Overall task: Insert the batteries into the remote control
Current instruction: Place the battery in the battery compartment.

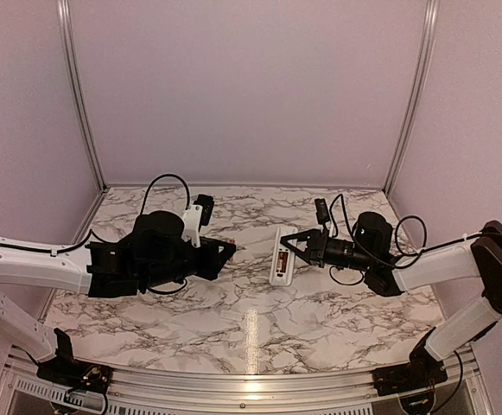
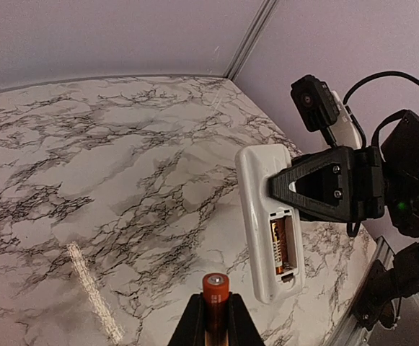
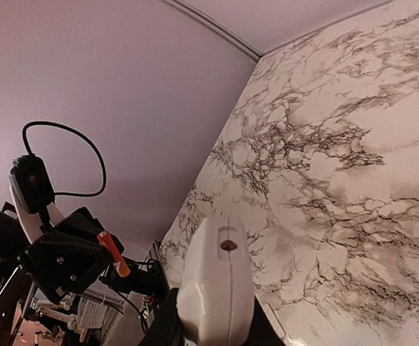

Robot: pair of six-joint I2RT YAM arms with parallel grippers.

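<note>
My left gripper (image 2: 215,306) is shut on one coppery-orange battery (image 2: 215,292), which sticks out past the fingertips and points toward the remote. My right gripper (image 1: 292,245) is shut on the white remote control (image 1: 281,258) and holds it above the table, back side facing the left arm. In the left wrist view the remote (image 2: 259,216) has its battery recess open, with a second battery (image 2: 277,241) lying in one slot. The right wrist view shows the remote's end (image 3: 216,281) between my fingers and the left gripper's battery (image 3: 113,254) a short gap away.
The marble table (image 1: 251,320) lies under both grippers. Purple walls with metal corner rails (image 1: 410,95) close in the back and sides. The two arms face each other at mid-table, cables looping off each wrist camera.
</note>
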